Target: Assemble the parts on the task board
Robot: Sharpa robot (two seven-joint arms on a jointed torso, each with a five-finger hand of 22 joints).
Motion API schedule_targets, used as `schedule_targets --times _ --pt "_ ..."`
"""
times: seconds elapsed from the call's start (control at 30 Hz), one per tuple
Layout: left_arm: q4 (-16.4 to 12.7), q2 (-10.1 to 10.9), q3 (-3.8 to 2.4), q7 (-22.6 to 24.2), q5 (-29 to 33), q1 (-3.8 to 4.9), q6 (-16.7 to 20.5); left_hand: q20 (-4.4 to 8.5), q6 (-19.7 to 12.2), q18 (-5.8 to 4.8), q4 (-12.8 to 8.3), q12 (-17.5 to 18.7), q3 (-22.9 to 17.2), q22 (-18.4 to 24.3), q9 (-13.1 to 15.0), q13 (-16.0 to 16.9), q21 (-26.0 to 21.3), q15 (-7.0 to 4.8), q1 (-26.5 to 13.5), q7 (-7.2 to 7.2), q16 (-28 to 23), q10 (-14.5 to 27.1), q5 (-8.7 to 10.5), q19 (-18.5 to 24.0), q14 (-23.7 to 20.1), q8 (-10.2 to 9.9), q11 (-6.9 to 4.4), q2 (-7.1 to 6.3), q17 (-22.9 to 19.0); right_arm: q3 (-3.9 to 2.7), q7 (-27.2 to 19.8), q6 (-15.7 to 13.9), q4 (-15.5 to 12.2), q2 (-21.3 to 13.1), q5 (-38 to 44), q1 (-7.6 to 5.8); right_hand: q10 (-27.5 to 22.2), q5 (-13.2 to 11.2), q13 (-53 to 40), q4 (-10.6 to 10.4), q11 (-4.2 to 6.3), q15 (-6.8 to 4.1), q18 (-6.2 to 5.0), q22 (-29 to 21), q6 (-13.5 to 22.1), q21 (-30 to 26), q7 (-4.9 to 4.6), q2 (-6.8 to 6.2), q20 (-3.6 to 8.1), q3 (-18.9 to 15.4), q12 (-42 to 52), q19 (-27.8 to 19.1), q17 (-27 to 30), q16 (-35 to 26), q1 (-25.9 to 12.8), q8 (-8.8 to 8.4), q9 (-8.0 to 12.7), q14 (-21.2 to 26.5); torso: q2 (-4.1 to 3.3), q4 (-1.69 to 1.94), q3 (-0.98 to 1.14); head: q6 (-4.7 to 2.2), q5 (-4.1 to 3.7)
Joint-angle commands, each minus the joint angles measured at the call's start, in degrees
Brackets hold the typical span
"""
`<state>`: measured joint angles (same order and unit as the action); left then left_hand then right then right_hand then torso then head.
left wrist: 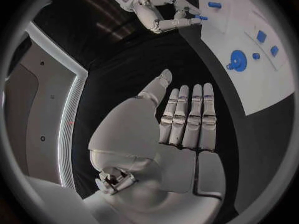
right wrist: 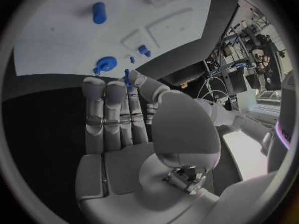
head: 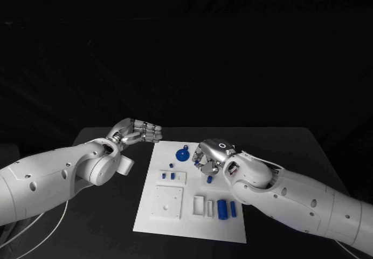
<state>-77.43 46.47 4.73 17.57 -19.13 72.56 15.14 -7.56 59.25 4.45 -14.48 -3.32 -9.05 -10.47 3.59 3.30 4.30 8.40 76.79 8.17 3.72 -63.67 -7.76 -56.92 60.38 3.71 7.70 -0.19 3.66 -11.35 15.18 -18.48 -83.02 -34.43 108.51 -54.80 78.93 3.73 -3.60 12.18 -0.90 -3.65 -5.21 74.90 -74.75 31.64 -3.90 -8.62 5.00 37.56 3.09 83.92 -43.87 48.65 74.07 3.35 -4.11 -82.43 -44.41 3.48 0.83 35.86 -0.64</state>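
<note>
Your black table (head: 295, 143) carries the white task board (head: 194, 216) at its middle, running from the far edge toward the near one, with darkness all around beyond it. Your right robot hand (head: 211, 157) hangs over the board's far half, pinching a small blue peg (right wrist: 127, 77) between thumb and finger. Just beside it on the board lies a blue disc (head: 182, 156), and two blue cylinders (head: 226, 209) lie near the board's near right corner. Your left robot hand (head: 138, 131) sits off the board's far left corner over bare table, fingers straight and together, holding nothing.
</note>
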Motion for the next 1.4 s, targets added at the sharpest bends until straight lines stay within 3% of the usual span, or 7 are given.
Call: schedule_targets --times 0.03,0.33,0.4,0.53,0.6,0.77,1.4 --pt "0.76 -0.81 -0.05 1.57 1.41 0.09 1.19 -0.06 0.07 0.45 0.2 -0.07 -0.29 0.2 0.03 0.06 0.21 0.18 0.2 0.2 -0.27 0.02 -0.4 -0.44 -0.08 -0.01 0.16 0.48 -0.06 0.73 -1.16 -0.6 -0.23 1.49 0.71 0.45 0.37 0.23 -0.09 -0.05 0.0 -0.42 -0.34 3.92 -0.15 0.27 -0.11 0.42 0.38 -0.05 0.4 1.77 -0.09 -0.15 -0.01 0.31 -0.06 -0.1 0.35 -0.03 -0.26 0.45 1.76" --pt "2.69 -2.16 -0.04 2.06 1.96 0.1 1.54 -0.03 0.09 0.44 0.23 -0.08 -0.39 0.28 0.03 0.06 0.23 0.14 0.25 0.19 -0.27 0.0 -0.46 -0.45 -0.08 -0.01 0.14 0.49 -0.05 4.68 -1.27 -0.22 1.54 5.8 3.26 1.01 0.36 0.41 -0.1 0.09 -0.02 -0.4 -0.46 3.88 -0.12 0.2 -0.12 0.48 0.34 -0.1 0.41 1.72 -0.12 -0.22 0.02 0.31 -0.05 -0.12 0.55 0.17 -0.59 1.16 3.64" --pt "2.89 -2.37 -0.04 2.14 2.04 0.1 1.54 0.0 0.13 0.41 0.34 -0.08 -0.5 0.37 0.02 0.06 0.25 0.09 0.28 0.18 -0.26 -0.1 -0.44 -0.44 -0.01 -0.01 0.11 0.55 -0.05 5.4 -1.3 -0.1 2.01 6.55 3.67 1.21 0.36 0.41 -0.1 0.09 -0.02 -0.4 -0.46 3.88 -0.12 0.2 -0.12 0.48 0.34 -0.1 0.41 1.72 -0.12 -0.22 0.02 0.31 -0.05 -0.12 0.51 0.45 -0.77 1.43 3.74" --pt "3.15 -2.77 -0.04 2.14 2.16 0.11 1.47 0.0 0.13 0.41 0.34 -0.08 -0.5 0.37 0.02 0.06 0.25 0.09 0.28 0.18 -0.26 -0.1 -0.44 -0.44 -0.01 -0.01 0.11 0.55 -0.05 6.45 -1.33 -0.01 3.19 7.95 4.4 1.78 0.32 0.45 -0.09 0.2 -0.05 -0.39 -0.5 3.84 -0.11 0.11 -0.12 0.54 0.31 -0.1 0.4 1.69 -0.14 -0.25 -0.04 0.31 -0.06 -0.12 0.58 0.44 -0.88 1.98 4.63" --pt "3.18 -2.93 -0.04 2.12 2.19 0.12 1.45 0.02 0.15 0.36 0.41 -0.07 -0.56 0.46 0.02 0.06 0.26 0.08 0.29 0.17 -0.27 -0.1 -0.47 -0.43 -0.01 -0.01 0.11 0.52 -0.05 6.75 -1.28 -0.02 3.74 8.44 4.62 2.07 0.32 0.45 -0.09 0.2 -0.05 -0.39 -0.5 3.84 -0.11 0.11 -0.12 0.54 0.31 -0.1 0.4 1.69 -0.14 -0.25 -0.04 0.31 -0.06 -0.12 0.55 0.53 -1.02 2.33 5.01" --pt "3.19 -3.26 -0.04 2.16 2.32 0.14 1.36 0.01 0.15 0.33 0.54 -0.07 -0.54 0.51 0.02 0.06 0.25 0.09 0.18 0.2 -0.27 -0.08 -0.41 -0.41 -0.03 -0.01 0.12 0.52 -0.05 7.2 -0.82 0.0 4.82 9.32 4.91 2.78 0.32 0.57 -0.09 0.31 -0.05 -0.39 -0.53 3.82 -0.09 0.07 -0.12 0.55 0.31 -0.08 0.4 1.68 -0.14 -0.28 -0.05 0.31 -0.06 -0.12 0.59 0.49 -0.93 3.23 6.14" --pt "2.91 -3.68 -0.04 2.11 2.43 0.15 0.97 0.01 0.15 0.33 0.54 -0.07 -0.54 0.51 0.02 0.06 0.25 0.09 0.18 0.2 -0.27 -0.08 -0.41 -0.41 -0.03 -0.01 0.12 0.52 -0.05 8.4 -0.03 0.52 7.65 10.99 5.9 3.99 0.32 0.69 -0.09 0.53 -0.06 -0.39 -0.56 3.81 -0.08 0.08 -0.12 0.66 0.3 -0.09 0.4 1.67 -0.15 -0.33 -0.16 0.31 -0.06 -0.14 0.63 0.43 -0.74 4.23 6.93"
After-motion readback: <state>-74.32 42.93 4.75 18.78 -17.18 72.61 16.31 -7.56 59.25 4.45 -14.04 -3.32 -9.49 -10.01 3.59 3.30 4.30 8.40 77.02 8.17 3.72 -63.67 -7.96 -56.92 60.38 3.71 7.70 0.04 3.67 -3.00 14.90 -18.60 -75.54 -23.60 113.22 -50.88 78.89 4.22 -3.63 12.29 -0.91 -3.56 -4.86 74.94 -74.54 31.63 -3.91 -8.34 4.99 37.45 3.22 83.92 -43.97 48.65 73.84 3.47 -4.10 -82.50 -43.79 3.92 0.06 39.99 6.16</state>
